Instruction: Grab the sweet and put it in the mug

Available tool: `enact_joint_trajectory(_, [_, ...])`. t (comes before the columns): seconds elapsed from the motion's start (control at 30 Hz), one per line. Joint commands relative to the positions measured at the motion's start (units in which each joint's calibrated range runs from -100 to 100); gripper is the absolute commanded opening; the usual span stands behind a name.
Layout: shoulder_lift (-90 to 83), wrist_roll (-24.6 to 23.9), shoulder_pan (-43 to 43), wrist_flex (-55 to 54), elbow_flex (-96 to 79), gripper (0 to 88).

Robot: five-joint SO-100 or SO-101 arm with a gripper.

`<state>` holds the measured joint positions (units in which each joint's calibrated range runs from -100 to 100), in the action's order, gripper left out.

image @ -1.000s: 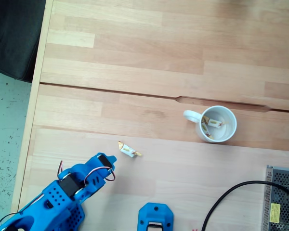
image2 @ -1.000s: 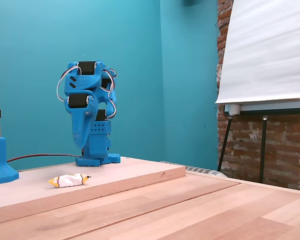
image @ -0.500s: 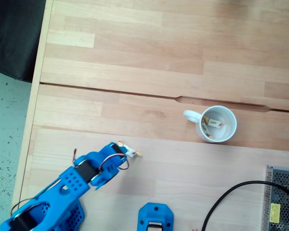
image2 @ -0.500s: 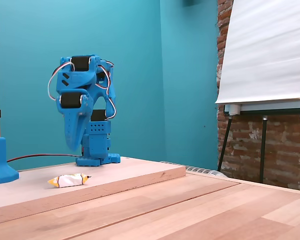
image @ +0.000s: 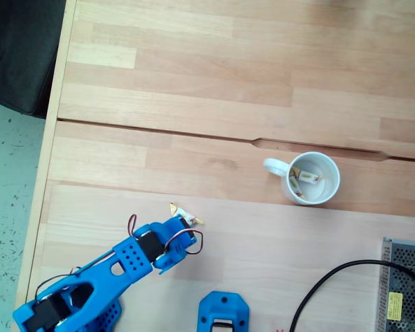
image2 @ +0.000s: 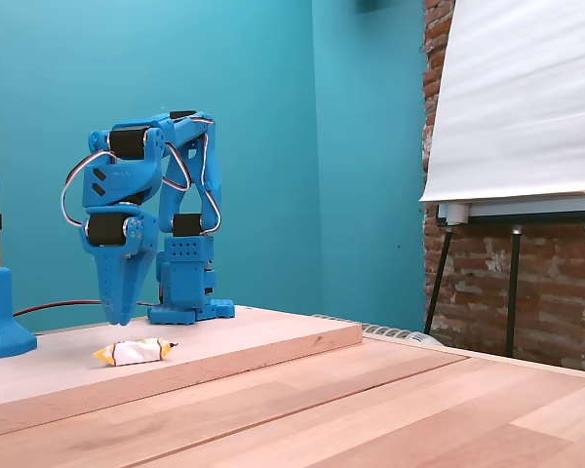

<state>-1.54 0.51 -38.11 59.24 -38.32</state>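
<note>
The sweet [image: 187, 216], a small white wrapped candy with yellow-gold ends, lies on the near wooden board, and my blue gripper [image: 184, 225] partly covers it from above. In the low side view the sweet [image2: 135, 351] lies flat. There my gripper [image2: 122, 316] points straight down, a short way above the sweet's left end and apart from it. Its jaws look pressed together with nothing between them. The white mug [image: 334, 187] stands upright to the right with its handle pointing left. Two similar sweets [image: 306, 178] lie inside it.
A blue block [image: 223, 311] sits at the near edge, seen at the left in the side view as the blue block [image2: 0, 317]. A black cable [image: 325, 283] and a grey metal box [image: 404, 287] fill the lower right. The table's left edge [image: 52, 159] drops to the floor.
The arm has unfolded and swung toward the sweet. The gripper has come down a little, to just above the sweet. Sweet and mug have not moved.
</note>
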Motion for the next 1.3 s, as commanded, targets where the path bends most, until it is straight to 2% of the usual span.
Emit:
enact_joint_trajectory(0.0, [0.51, 0.0, -0.45, -1.17, 3.09, 6.5])
enact_joint_trajectory(0.4, [2.83, 0.05, 6.08, -1.82, 7.99, 5.5])
enact_joint_trajectory(1.13, [3.7, 0.63, 6.37, -1.82, 8.26, 6.8])
enact_joint_trajectory(1.27, [3.7, 0.68, 6.37, -1.82, 8.08, 10.8])
